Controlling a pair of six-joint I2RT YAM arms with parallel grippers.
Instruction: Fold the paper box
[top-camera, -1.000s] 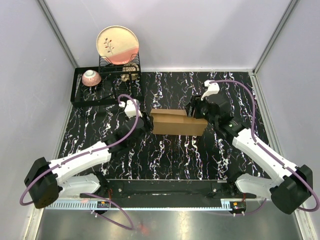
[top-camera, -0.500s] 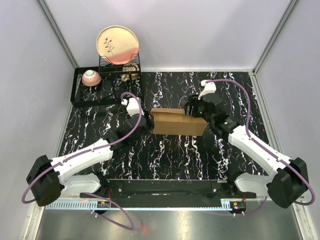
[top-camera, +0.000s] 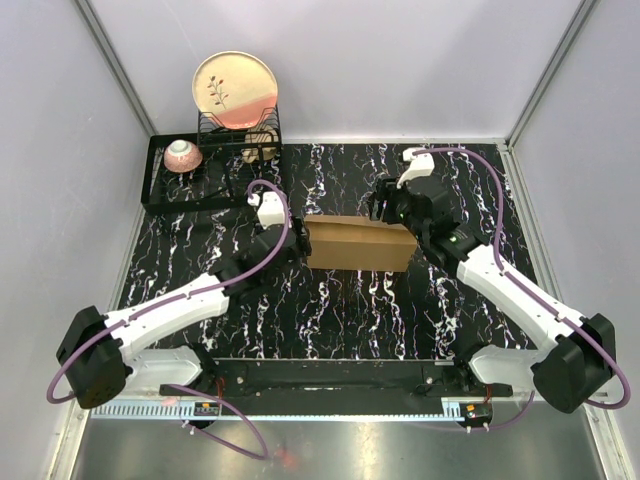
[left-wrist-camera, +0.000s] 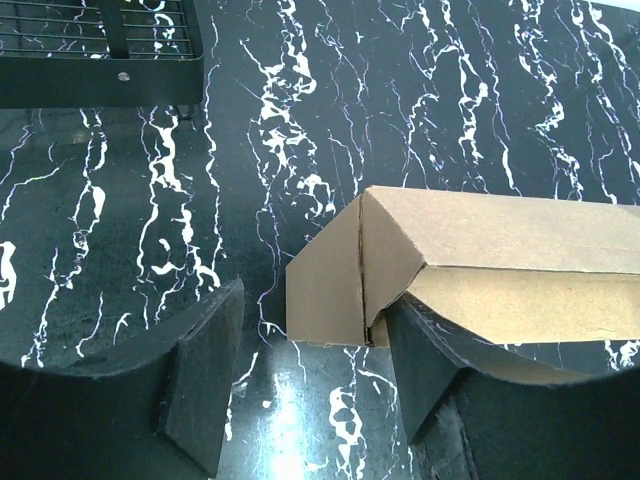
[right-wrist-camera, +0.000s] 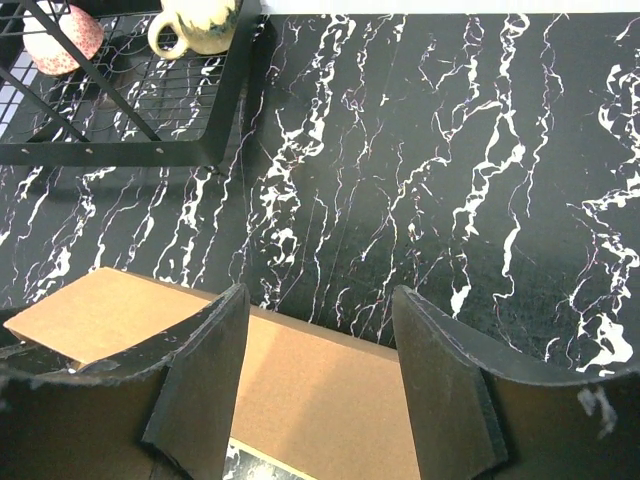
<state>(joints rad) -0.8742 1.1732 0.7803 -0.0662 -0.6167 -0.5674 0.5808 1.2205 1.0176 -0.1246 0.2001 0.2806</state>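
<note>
Since one second ago: paper box (top-camera: 360, 244) top flap has dropped flat; right gripper (top-camera: 385, 207) has moved slightly. Table (top-camera: 330, 310): box lies mid-table, partly open. Left gripper (left-wrist-camera: 315, 370) spread, box's left end between its fingers. Right gripper spread above the box, holding nothing.

The paper box (top-camera: 358, 245) lies between the left claw (top-camera: 293, 243) and right claw (top-camera: 386, 209); dish rack (top-camera: 196, 204) behind-left.
</note>
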